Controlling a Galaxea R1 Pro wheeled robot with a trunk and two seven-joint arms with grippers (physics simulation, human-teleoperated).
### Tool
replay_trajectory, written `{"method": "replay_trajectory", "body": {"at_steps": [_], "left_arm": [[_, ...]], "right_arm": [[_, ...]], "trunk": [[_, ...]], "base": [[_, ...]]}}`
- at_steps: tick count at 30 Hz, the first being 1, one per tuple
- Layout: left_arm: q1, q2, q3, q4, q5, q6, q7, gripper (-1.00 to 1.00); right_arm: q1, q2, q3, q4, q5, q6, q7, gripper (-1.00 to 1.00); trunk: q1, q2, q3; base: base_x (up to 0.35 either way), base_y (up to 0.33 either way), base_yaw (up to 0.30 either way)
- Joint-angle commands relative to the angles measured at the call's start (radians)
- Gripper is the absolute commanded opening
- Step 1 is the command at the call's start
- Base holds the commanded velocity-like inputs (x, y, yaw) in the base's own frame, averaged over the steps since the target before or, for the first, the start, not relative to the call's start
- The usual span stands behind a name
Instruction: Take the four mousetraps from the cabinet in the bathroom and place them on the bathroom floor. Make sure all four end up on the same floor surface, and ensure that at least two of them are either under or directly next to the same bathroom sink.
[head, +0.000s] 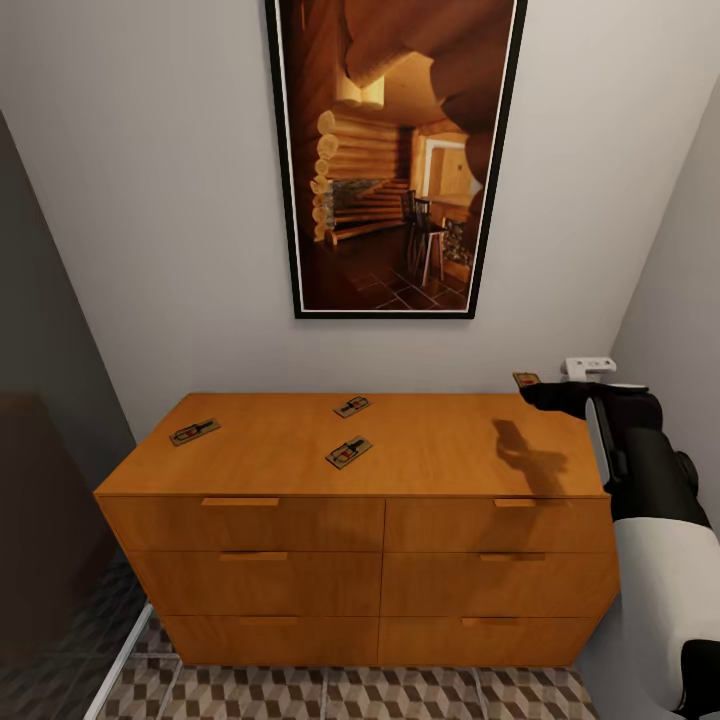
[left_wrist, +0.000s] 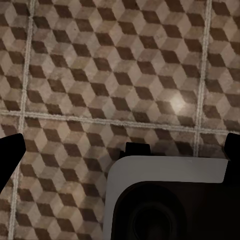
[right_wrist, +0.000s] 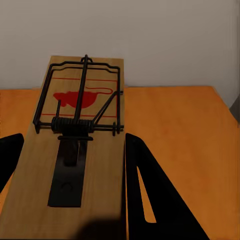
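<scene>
Three mousetraps lie flat on top of the orange-brown cabinet (head: 420, 455): one at the left (head: 194, 432), one near the back (head: 351, 406) and one in the middle (head: 348, 452). My right gripper (head: 537, 390) (right_wrist: 75, 195) is shut on another mousetrap (head: 526, 379) (right_wrist: 80, 125), held a little above the cabinet's right back corner, red mark up. My left gripper (left_wrist: 120, 150) hangs open over the cube-patterned bathroom floor (left_wrist: 100, 65) (head: 350, 695). The sink is out of view.
A large framed picture (head: 395, 150) hangs on the wall behind the cabinet. The white fitting (head: 588, 368) at the right is part of my right wrist. A dark panel (head: 40, 500) stands on the left. My own base (left_wrist: 170, 200) shows under the left wrist.
</scene>
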Motion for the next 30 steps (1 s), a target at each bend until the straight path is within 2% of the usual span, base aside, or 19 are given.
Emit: {"method": "replay_trajectory", "body": {"at_steps": [1, 15, 30], "left_arm": [[0.000, 0.000, 0.002, -0.001, 0.000, -0.002, 0.000, 1.00], [0.000, 0.000, 0.002, -0.001, 0.001, -0.001, 0.000, 1.00], [0.000, 0.000, 0.002, -0.001, 0.002, -0.001, 0.000, 1.00]], "right_arm": [[-0.001, 0.000, -0.001, -0.004, 0.008, 0.006, 0.007, -1.00], [-0.001, 0.004, 0.005, -0.008, 0.007, 0.007, 0.004, -1.00], [-0.001, 0.012, 0.005, 0.004, 0.005, 0.005, 0.004, -1.00]], "trunk": [[0.000, 0.000, -0.001], [0.000, 0.000, -0.001], [0.000, 0.000, -0.001]], "base": [[0.000, 0.000, 0.000], [-0.016, 0.008, 0.000], [-0.285, 0.055, 0.000]]}}
